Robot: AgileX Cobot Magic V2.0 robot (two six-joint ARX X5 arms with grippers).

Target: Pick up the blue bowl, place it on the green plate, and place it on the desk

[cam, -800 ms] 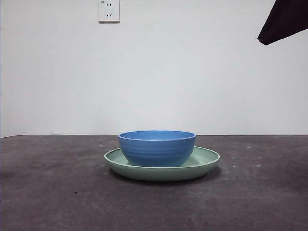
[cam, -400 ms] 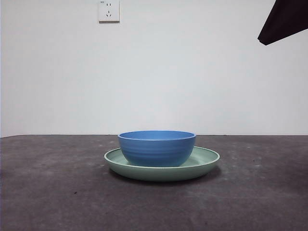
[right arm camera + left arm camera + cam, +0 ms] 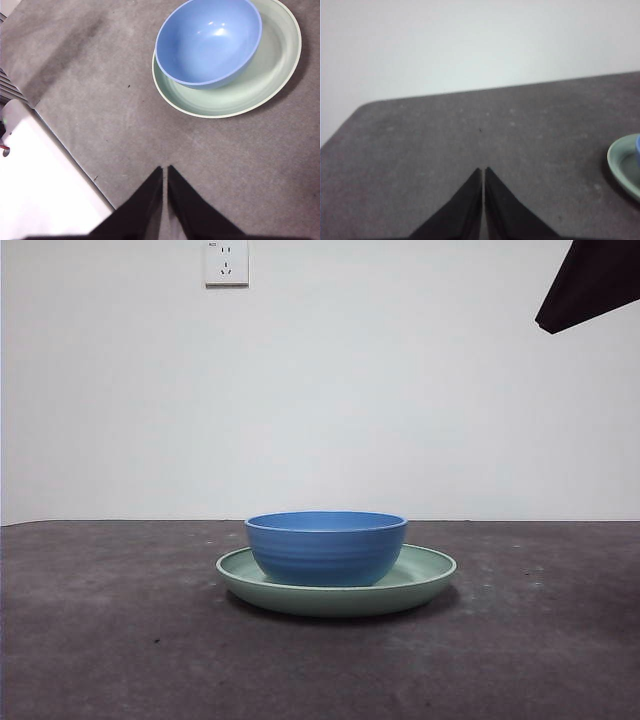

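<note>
The blue bowl (image 3: 326, 547) sits upright in the green plate (image 3: 425, 575) on the desk (image 3: 110, 620), in the middle of the front view. The right wrist view shows the bowl (image 3: 209, 41) resting off-centre on the plate (image 3: 265, 75). My right gripper (image 3: 164, 171) is shut and empty, high above the desk and apart from the bowl; an arm's black tip (image 3: 590, 285) shows at the front view's top right corner. My left gripper (image 3: 483, 171) is shut and empty over bare desk, with the plate's rim (image 3: 620, 165) at its view's edge.
A white wall socket (image 3: 227, 262) is on the wall behind. The desk's edge (image 3: 70, 155) and a white surface beyond it show in the right wrist view. The desk's far corner (image 3: 360, 107) shows in the left wrist view.
</note>
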